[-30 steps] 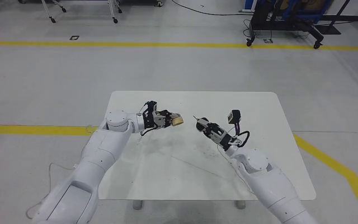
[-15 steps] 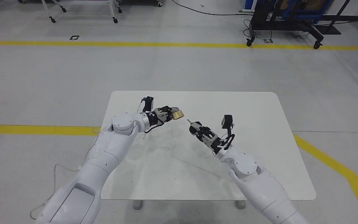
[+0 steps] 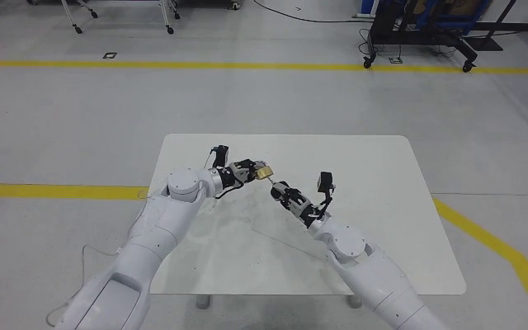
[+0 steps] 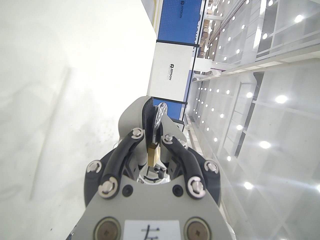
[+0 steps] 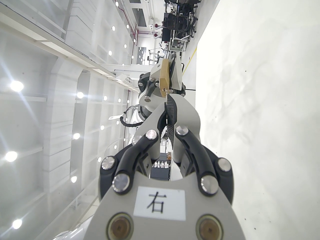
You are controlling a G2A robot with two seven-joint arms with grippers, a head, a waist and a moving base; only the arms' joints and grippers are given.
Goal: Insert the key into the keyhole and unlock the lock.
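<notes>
Evidently, the small brass padlock (image 3: 262, 173) is clamped in the left tool (image 3: 247, 171), whose fingers are closed on it. It is held in the air above the white table (image 3: 388, 165), between the table's middle and its far edge, with the brass body jutting out past the fingertips. The thin silver key (image 5: 165, 95) is pinched in the right tool (image 3: 280, 190), which is closed tight on the key's head so that the blade is left showing. In the right wrist view the blade's tip is seen right at the keyhole face of the padlock; whether it has entered cannot be told. Pick-up and alignment are judged done; full insertion, the turn and the opening of the lock are judged left to do. The keyhole is the one receptacle concerned, and at most the key's tip is taken to be in it.
</notes>
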